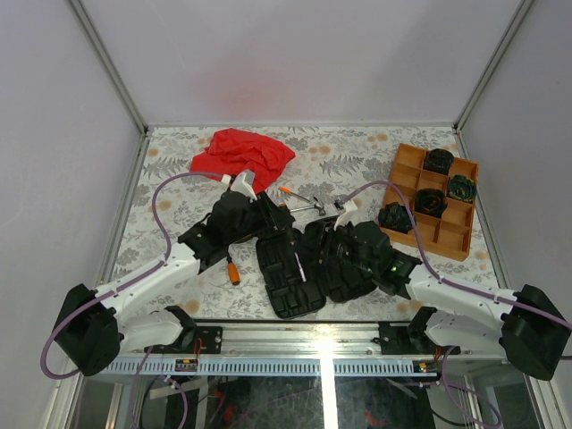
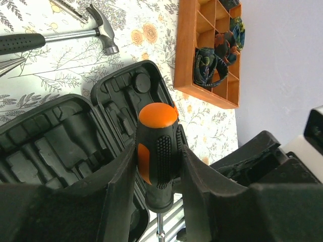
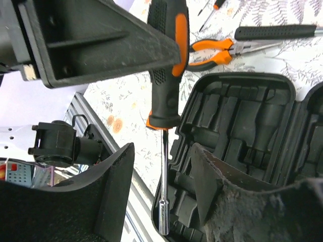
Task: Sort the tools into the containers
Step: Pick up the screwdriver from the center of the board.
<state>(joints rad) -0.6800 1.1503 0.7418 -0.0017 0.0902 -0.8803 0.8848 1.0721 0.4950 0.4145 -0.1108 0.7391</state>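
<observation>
- One orange-and-black-handled screwdriver [image 2: 157, 136] is pinched by its handle between the left fingers [image 2: 118, 191].
- Right fingers [image 3: 113, 176] stand spread either side of its steel shaft, gripping nothing.
- Black moulded plastic case [image 3: 242, 126] lies open beneath them; close the right fingers on the screwdriver before releasing the left.

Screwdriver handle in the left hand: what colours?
Black screwdriver handle with orange cap and side inserts; clearest in the left wrist view.

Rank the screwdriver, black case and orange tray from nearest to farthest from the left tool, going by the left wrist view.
1. Screwdriver, clamped between the left tool's fingers.
2. Black case, directly beneath.
3. Orange tray, beyond the case, upper right.
</observation>
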